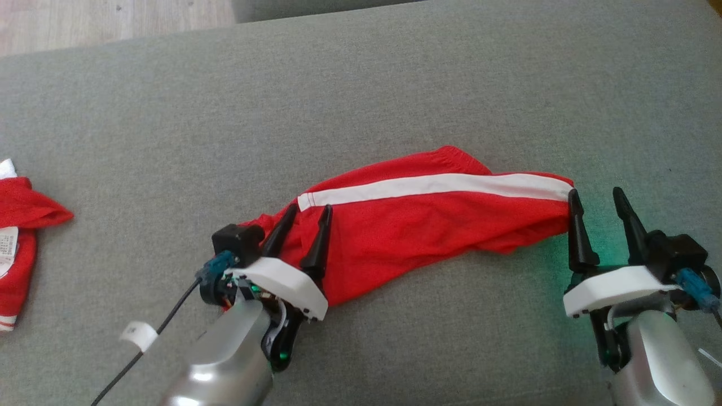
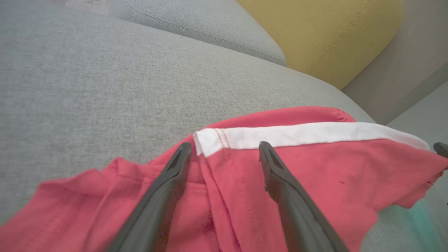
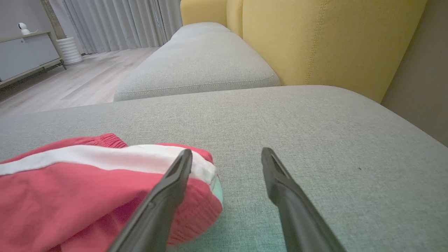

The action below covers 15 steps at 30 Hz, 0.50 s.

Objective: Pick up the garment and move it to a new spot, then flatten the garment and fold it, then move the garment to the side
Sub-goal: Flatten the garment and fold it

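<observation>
The garment [image 1: 417, 217] is a pair of red shorts with a white side stripe, lying crumpled across the grey cushion [image 1: 361, 96]. My left gripper [image 1: 309, 213] stands open over the garment's left end, its fingers straddling the hem where the white stripe ends [image 2: 210, 141]. In the left wrist view the red fabric [image 2: 315, 175] lies under and between the jaws, not pinched. My right gripper [image 1: 597, 198] is open at the garment's right end, its left fingertip [image 3: 183, 161] over the waistband edge [image 3: 206, 168] and the other over bare cushion.
Another red and white garment [image 1: 20, 242] lies at the cushion's left edge. Wooden floor [image 1: 113, 20] shows beyond the far edge. A second grey seat cushion [image 3: 196, 66] and yellow backrests [image 3: 332, 38] stand to the right.
</observation>
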Motion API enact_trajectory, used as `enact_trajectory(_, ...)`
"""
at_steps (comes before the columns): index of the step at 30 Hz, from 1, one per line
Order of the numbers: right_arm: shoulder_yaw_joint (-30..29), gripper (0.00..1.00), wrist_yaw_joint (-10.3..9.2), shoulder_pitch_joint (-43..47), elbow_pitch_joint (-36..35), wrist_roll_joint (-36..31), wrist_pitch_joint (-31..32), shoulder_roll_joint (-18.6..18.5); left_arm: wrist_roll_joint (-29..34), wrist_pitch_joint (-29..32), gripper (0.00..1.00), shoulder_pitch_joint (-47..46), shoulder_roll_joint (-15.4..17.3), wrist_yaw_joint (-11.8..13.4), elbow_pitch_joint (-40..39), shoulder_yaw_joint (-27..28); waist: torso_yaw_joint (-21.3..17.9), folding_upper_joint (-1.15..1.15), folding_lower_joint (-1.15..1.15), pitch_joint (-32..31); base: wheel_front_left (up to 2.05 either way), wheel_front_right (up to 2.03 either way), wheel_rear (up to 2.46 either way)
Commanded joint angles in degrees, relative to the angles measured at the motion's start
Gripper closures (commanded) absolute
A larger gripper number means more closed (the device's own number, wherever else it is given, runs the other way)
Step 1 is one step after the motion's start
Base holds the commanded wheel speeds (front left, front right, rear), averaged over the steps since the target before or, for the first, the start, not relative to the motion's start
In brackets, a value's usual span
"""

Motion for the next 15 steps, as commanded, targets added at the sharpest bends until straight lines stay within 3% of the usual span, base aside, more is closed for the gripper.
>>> enact_trajectory(1, 1.3, 0.0, -0.04, -1.6, -1.9, 0.3, -0.6, -0.5, -0.5, -0.3, 0.0, -1.9, 0.4, -0.2, -0.5, 0.7, -0.1, 0.0, -0.01, 0.1, 0.0, 0.0, 0.0)
enact_trajectory(8, 2.0, 0.0, -0.04, -2.0, -1.8, 0.5, -0.6, -0.2, -1.6, -0.4, 0.0, -3.1, 0.4, -0.3, -1.4, -0.2, -0.3, 0.0, -0.01, 0.5, 0.0, 0.0, 0.0)
enact_trajectory(9, 2.1, 0.0, -0.04, -2.0, -1.8, 0.5, -0.6, -0.2, -1.6, -0.4, 0.15, -3.1, 0.4, -0.4, -1.7, -0.1, -0.3, 0.0, -0.01, 0.5, 0.0, 0.0, 0.0)
enact_trajectory(11, 2.1, 0.0, -0.04, -2.0, -1.7, 0.5, -0.6, -0.2, -1.2, -0.4, 0.87, -3.1, 0.4, -0.4, -2.0, 0.3, -0.2, 0.0, -0.01, 0.5, 0.0, 0.0, 0.0)
enact_trajectory(12, 2.1, 0.0, -0.04, -1.9, -1.7, 0.5, -0.6, -0.2, -0.9, -0.4, 1.0, -3.1, 0.4, -0.4, -2.1, 0.7, -0.2, 0.0, -0.01, 0.5, 0.0, 0.0, 0.0)
enact_trajectory(15, 1.9, 0.0, -0.04, -1.7, -1.7, 0.6, -0.6, -0.1, 0.9, -0.4, 1.0, -3.3, 0.4, -0.1, -3.1, 3.3, 0.3, 0.0, -0.01, 0.4, 0.0, 0.0, 0.0)
